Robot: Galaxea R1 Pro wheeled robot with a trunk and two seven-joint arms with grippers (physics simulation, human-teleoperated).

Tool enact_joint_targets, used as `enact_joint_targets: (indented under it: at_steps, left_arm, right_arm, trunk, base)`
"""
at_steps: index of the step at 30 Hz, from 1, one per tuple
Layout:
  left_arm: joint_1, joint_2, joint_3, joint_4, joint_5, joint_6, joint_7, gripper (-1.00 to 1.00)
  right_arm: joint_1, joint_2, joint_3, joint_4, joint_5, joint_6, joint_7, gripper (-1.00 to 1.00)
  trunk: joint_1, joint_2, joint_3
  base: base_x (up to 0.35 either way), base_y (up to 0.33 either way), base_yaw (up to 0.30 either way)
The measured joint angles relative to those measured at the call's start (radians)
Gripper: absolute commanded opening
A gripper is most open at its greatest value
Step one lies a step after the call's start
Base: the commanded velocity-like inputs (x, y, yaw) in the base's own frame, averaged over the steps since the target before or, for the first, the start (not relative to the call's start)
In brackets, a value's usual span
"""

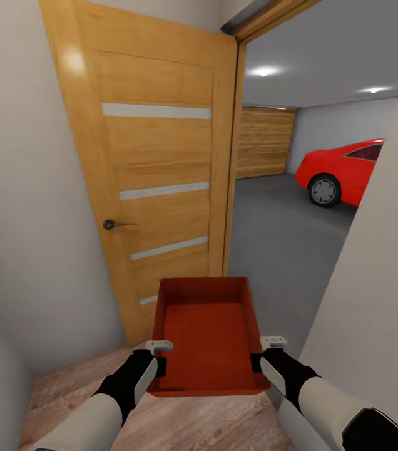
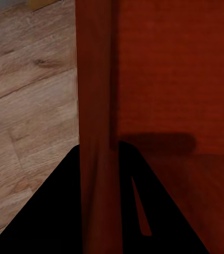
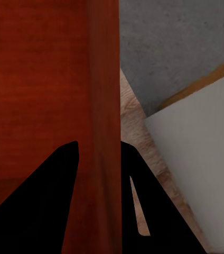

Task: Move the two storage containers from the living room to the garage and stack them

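Observation:
I carry one red-orange storage container [image 1: 206, 338] in front of me, held level above the light wood plank floor [image 1: 161, 426]. My left gripper [image 1: 159, 363] is shut on its left wall [image 2: 95, 106], one black finger [image 2: 43, 211] on each side. My right gripper [image 1: 256, 362] is shut on its right wall [image 3: 104, 106] the same way. The bin is empty. Beyond the doorway lies the garage with its dark grey concrete floor [image 1: 274, 238] and a red car [image 1: 343, 172]. The second container is out of view.
An open wooden door [image 1: 161, 175] with a dark handle [image 1: 112, 223] stands at the left of the doorway. A pale wall [image 1: 380, 282] closes the right side. A wooden garage door [image 1: 265, 141] is at the far end.

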Motion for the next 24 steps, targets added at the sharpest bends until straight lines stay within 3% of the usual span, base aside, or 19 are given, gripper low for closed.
enact_joint_targets:
  at_steps: [16, 24]
  left_arm:
    - [0.0, 0.001, 0.0, 0.004, 0.0, -0.001, -0.002, -1.0]
    - [0.0, 0.001, 0.0, 0.002, 0.0, 0.001, -0.001, -1.0]
  right_arm:
    - [0.0, 0.001, 0.0, 0.004, 0.0, 0.0, 0.0, -1.0]
    - [0.0, 0.002, 0.001, 0.004, -0.002, -0.001, 0.001, -1.0]
  trunk:
    - [0.0, 0.0, 0.0]
    - [0.0, 0.0, 0.0]
  base:
    - [0.0, 0.0, -0.251]
    - [0.077, 0.132, -0.02]
